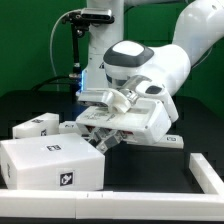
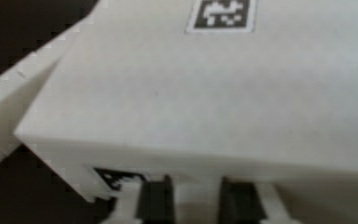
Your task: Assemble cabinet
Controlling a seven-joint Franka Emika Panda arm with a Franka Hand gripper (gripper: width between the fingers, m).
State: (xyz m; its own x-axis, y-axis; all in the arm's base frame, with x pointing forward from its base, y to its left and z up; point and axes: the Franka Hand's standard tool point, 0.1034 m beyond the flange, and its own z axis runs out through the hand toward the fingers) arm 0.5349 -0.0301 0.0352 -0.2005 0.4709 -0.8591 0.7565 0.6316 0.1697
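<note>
The cabinet [image 1: 50,160] is a large white box with black-and-white tags, lying on the black table at the exterior view's lower left. In the wrist view the cabinet [image 2: 176,90] fills most of the picture, with a tag near its far edge. My gripper [image 1: 100,140] reaches down to the box's upper right edge. In the wrist view the gripper [image 2: 197,184] has its dark fingers [image 2: 153,200] close together at the box's near edge, with white material between them. It is closing on a thin edge of the cabinet. A smaller white tagged block [image 1: 35,126] lies behind the box.
A white raised rail [image 1: 203,170] runs along the table at the exterior view's right. A camera stand [image 1: 76,40] rises at the back, next to the robot's base. Beside the box in the wrist view lies another white ridged part [image 2: 16,90].
</note>
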